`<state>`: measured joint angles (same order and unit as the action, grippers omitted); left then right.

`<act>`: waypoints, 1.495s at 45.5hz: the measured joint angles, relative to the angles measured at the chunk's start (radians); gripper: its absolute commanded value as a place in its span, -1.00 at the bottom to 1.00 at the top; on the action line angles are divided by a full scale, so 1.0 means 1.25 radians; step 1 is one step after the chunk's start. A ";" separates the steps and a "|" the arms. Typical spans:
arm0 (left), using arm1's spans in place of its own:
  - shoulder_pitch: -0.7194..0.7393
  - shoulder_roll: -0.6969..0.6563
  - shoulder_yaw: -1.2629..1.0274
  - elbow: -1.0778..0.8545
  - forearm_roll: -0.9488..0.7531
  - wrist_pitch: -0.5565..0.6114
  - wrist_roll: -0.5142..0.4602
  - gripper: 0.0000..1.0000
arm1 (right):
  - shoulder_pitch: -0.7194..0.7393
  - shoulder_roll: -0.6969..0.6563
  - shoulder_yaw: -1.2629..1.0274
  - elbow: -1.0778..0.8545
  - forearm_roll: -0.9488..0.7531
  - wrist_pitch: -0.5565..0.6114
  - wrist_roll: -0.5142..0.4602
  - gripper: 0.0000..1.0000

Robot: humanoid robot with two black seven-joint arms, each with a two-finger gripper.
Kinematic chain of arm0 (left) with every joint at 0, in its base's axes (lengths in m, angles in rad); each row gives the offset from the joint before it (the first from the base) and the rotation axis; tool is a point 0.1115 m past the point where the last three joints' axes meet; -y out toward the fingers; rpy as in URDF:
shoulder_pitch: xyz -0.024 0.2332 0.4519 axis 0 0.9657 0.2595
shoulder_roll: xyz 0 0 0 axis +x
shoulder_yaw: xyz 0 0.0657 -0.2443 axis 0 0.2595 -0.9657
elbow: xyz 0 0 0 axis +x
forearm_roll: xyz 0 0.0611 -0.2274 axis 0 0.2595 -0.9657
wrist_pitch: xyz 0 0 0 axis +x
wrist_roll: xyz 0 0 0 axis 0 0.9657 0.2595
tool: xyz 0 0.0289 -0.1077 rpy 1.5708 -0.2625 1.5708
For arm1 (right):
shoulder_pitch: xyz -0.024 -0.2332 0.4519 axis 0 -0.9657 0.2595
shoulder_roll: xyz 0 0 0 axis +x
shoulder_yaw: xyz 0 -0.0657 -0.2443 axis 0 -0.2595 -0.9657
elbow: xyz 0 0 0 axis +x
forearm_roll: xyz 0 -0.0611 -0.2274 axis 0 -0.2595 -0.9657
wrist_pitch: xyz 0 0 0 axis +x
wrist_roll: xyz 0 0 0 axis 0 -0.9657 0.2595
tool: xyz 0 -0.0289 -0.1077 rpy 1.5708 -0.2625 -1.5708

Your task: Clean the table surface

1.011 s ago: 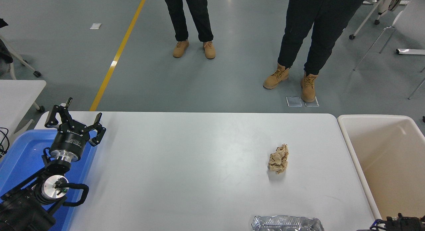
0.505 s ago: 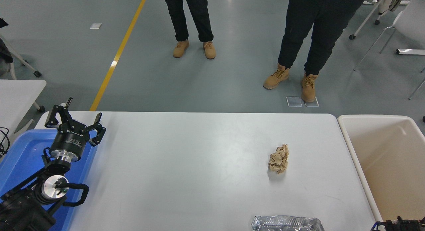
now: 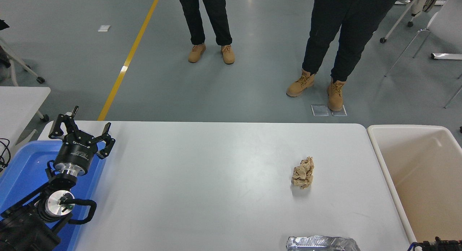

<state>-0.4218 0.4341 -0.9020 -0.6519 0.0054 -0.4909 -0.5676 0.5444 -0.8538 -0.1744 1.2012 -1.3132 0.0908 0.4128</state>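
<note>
At the near edge of the desk (image 3: 216, 179) a crumpled silver foil piece (image 3: 322, 243) is lying half out of frame, and at the bottom right corner a sliver of the right arm (image 3: 438, 242) is showing, too little to tell what its tool is doing. Over on the lower left, the left tool (image 3: 82, 131) is hanging above the blue bin (image 3: 21, 171) with its fingers spread and nothing in them. Out on the white surface, right of centre, a ball of crumpled brown paper (image 3: 303, 172) is sitting alone, well apart from the foil and nearer the beige bin (image 3: 418, 171) at the desk's right end. Judging the risks: that paper looks light and springy, so a pinch off its middle could flick it away or onto the floor, and the foil at the very edge could get nudged off by the right arm coming up. White lettering is printed on the left tool's body, too small to read. Beyond the desk, two people in tan boots (image 3: 314, 87) are standing on the grey floor.
</note>
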 measured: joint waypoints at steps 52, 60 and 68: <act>0.000 0.000 0.000 0.000 0.000 0.000 0.000 0.98 | 0.224 -0.274 0.013 0.169 0.019 0.110 0.033 -1.00; 0.000 0.000 0.000 0.000 0.000 0.000 0.000 0.98 | 0.290 -0.325 0.013 0.193 0.029 0.166 0.037 -1.00; 0.000 0.000 0.000 0.000 0.000 0.000 0.000 0.98 | 0.345 -0.367 0.013 0.206 0.034 0.218 0.040 -1.00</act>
<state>-0.4218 0.4341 -0.9020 -0.6520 0.0049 -0.4909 -0.5676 0.9760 -1.3130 -0.1582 1.4592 -1.2712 0.3637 0.4629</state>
